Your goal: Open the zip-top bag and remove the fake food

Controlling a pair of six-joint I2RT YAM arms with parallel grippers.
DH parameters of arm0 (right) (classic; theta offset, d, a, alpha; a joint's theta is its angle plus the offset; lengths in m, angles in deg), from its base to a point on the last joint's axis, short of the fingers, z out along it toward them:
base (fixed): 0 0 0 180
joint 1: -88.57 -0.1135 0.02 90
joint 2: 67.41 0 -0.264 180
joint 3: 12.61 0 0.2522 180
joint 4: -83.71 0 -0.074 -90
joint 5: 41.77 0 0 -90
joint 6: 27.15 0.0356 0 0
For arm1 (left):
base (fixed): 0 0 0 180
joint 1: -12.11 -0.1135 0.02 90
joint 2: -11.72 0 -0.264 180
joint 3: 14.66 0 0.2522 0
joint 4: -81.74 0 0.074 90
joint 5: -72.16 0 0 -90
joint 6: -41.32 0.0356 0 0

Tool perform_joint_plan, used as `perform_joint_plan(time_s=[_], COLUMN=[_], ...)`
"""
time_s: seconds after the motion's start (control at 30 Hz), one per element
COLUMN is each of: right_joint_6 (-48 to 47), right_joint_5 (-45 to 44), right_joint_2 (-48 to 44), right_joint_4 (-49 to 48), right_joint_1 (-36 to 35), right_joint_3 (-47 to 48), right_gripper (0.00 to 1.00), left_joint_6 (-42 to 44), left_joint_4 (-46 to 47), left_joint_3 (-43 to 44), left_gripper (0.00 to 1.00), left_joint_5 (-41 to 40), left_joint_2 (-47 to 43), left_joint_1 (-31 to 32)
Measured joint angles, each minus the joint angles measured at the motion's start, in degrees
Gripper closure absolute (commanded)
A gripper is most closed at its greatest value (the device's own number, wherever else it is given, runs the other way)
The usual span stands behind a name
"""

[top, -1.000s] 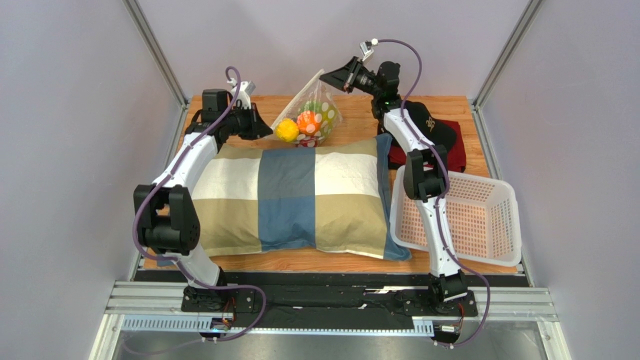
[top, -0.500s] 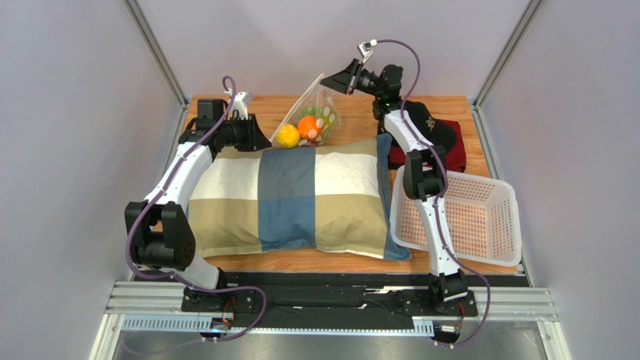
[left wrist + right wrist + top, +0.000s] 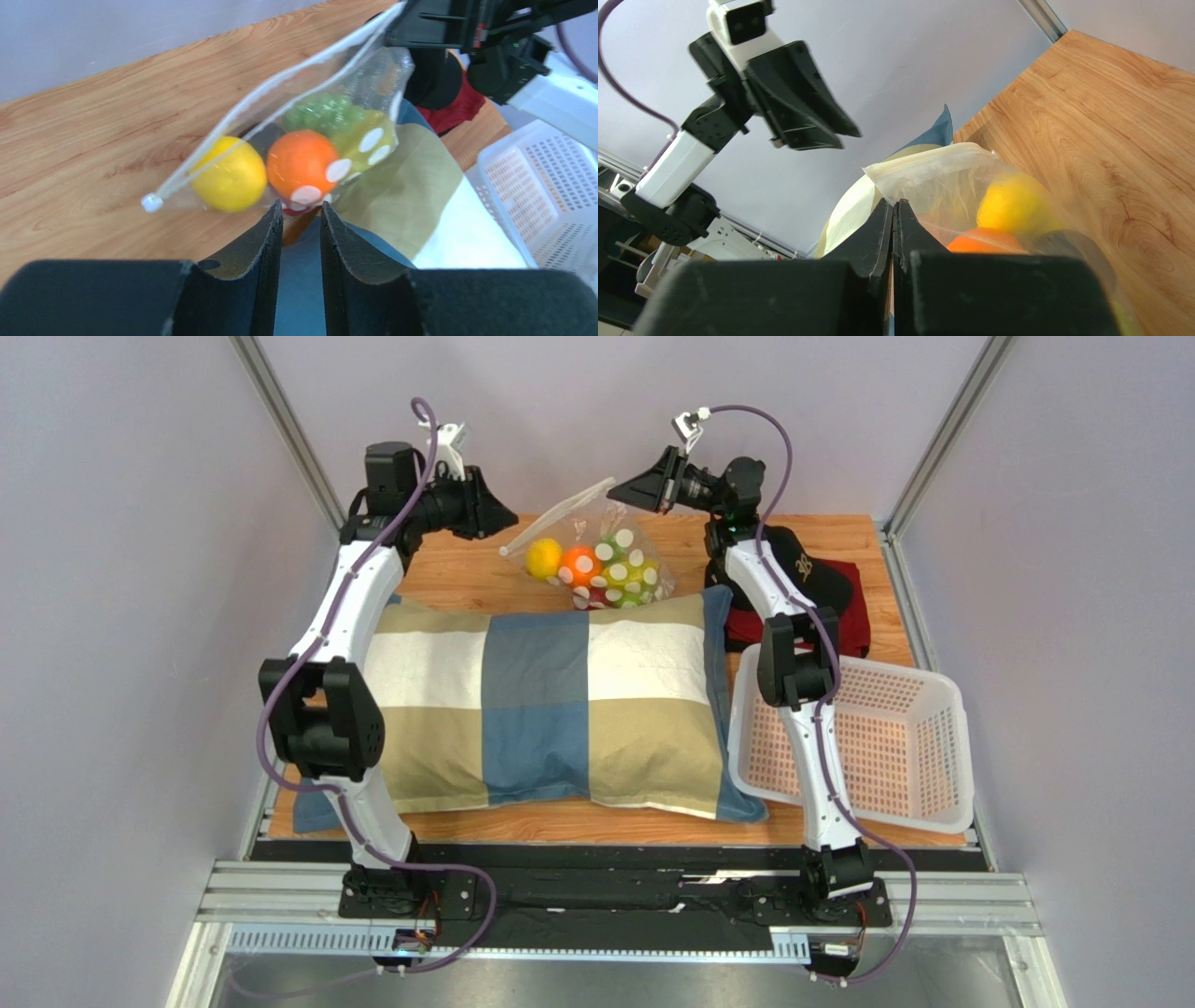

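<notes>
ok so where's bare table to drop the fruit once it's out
Bare wood behind the pillow, left of the zip-top bag; the basket looks empty. Far right is crowded by the cap and red cloth.

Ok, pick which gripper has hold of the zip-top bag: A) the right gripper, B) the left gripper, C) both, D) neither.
A: the right gripper is pinched shut on the top edge of the zip-top bag, while the left gripper hangs apart from it with nothing between its fingers.
</notes>
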Motion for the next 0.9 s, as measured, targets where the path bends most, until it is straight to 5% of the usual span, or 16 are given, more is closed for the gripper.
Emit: perform_joint_plan(time_s=[0.17,0.37,0.5,0.6,0.9], right_joint_6=[0.17,-0.63,-1.16,-1.31,-0.48], right_joint_5=[0.98,1.53,1.75,1.97,2.64], right_joint_2=[0.00,-0.02,-0.02,-0.04,-0.37], right_joint_4=[-0.33,0.11,1.03,1.20,0.46], right_joint_1=[-0.26,-0.35,-0.46,-0.55,-0.87], right_joint_3=[0.00,-0.07,-0.07,-0.11,-1.16], right_gripper=[1.00,1.00,1.00,1.00,1.00], left_joint_6=[-2.67,-22.29,-29.51,-27.91,-4.33], left_joint_4=[3.06,-3.32,-3.72,-1.11,4.70], left_joint_3=[2.91,14.21,14.47,13.60,12.98], left_gripper=[0.70,0.65,0.64,0.64,0.63], left_joint_5=[0.90,-6.49,-11.39,-11.65,-5.44], left_joint_2=[7.26,14.64,14.58,14.58,15.85], left_joint_1=[0.00,0.52,1.62,2.82,3.78])
